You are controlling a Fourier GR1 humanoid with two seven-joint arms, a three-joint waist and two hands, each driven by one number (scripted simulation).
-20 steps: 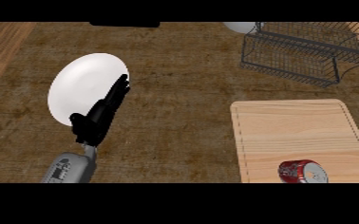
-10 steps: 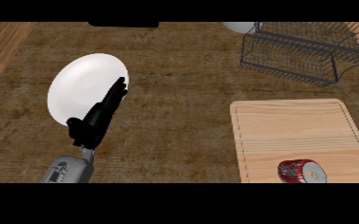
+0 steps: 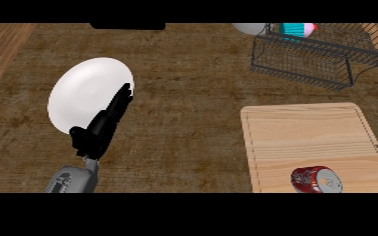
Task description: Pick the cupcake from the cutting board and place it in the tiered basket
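The cupcake (image 3: 298, 29), teal-wrapped with pink on top, sits inside the dark wire tiered basket (image 3: 310, 65) at the top right, partly cut off by the view's upper edge. The light wooden cutting board (image 3: 310, 140) lies at the lower right and carries only a red can. My left hand (image 3: 101, 125) stays at the lower left with straight fingers pointing up, over the edge of a white plate, holding nothing. My right hand does not show.
A white plate (image 3: 85, 95) lies at the left under the left hand's fingers. A red can (image 3: 316, 179) lies on its side at the board's near edge. A pale round object (image 3: 249, 28) sits left of the basket.
The cupcake now shows in the basket's top corner, where it did not show before. The left hand has sunk slightly toward the lower edge.
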